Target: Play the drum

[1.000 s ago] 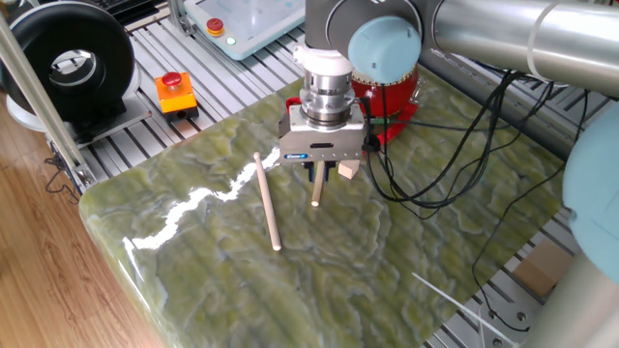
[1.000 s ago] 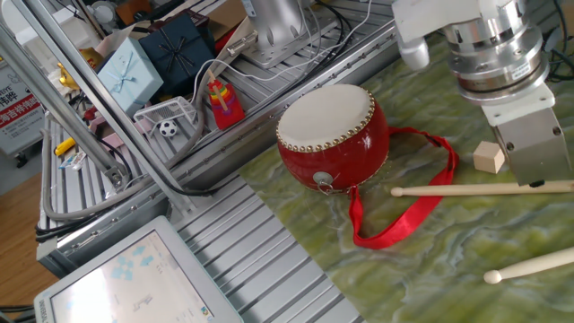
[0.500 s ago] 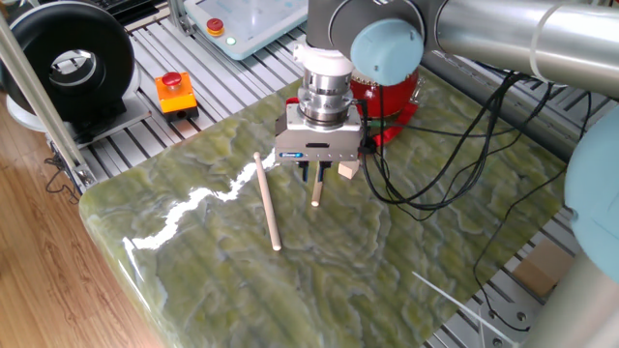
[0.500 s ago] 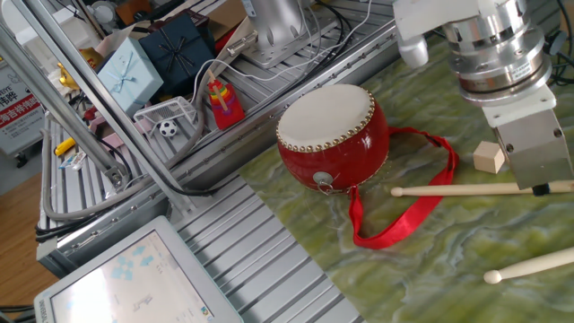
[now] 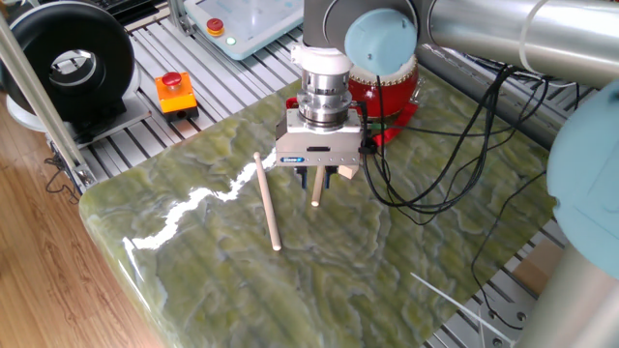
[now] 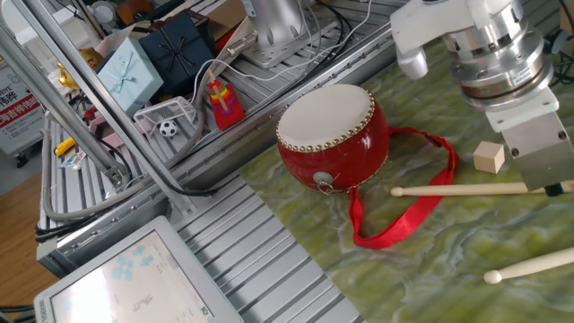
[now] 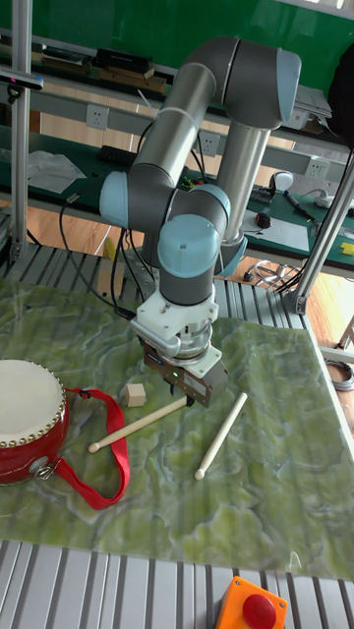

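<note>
The drum has a glossy red body, a cream skin top and a red ribbon strap. It stands at the table's edge, seen also as the drum and, half hidden behind the arm, as the drum. My gripper points straight down and is open, its fingers on either side of one end of a wooden drumstick that lies flat on the table. The same gripper sits over that drumstick, well to the side of the drum.
A second drumstick lies loose beside the first. A small wooden cube rests between drum and gripper. An orange box with a red button sits off the slab. Black cables trail over the table behind the arm.
The gripper has shifted slightly over the drumstick's end. Drum, both sticks and cube have not moved.
</note>
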`<state>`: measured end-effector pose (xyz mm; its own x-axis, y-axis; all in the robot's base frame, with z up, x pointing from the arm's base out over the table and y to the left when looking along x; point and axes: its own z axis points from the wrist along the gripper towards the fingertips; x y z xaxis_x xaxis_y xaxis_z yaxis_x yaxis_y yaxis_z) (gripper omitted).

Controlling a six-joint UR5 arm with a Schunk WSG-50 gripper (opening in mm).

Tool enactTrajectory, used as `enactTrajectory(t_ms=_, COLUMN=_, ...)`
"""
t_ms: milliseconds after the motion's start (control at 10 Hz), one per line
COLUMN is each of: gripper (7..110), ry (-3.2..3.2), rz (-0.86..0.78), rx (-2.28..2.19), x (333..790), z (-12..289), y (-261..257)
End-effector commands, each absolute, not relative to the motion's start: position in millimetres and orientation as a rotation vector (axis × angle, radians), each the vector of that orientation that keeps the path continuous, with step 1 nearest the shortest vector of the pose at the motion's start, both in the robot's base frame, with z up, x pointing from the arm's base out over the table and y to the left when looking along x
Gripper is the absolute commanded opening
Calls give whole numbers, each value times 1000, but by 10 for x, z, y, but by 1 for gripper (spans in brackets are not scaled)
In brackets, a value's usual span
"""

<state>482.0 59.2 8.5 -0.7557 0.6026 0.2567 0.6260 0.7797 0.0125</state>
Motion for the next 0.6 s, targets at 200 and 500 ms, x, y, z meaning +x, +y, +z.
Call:
enactTrajectory(t_ms=200, gripper=22, ry=-2712, rz=-144, rx=-965, x=4850, z=29, y=580)
enactTrajectory(t_ms=500, gripper=22, ry=-2730, rz=-158, rx=-965, x=4950, z=86, y=562)
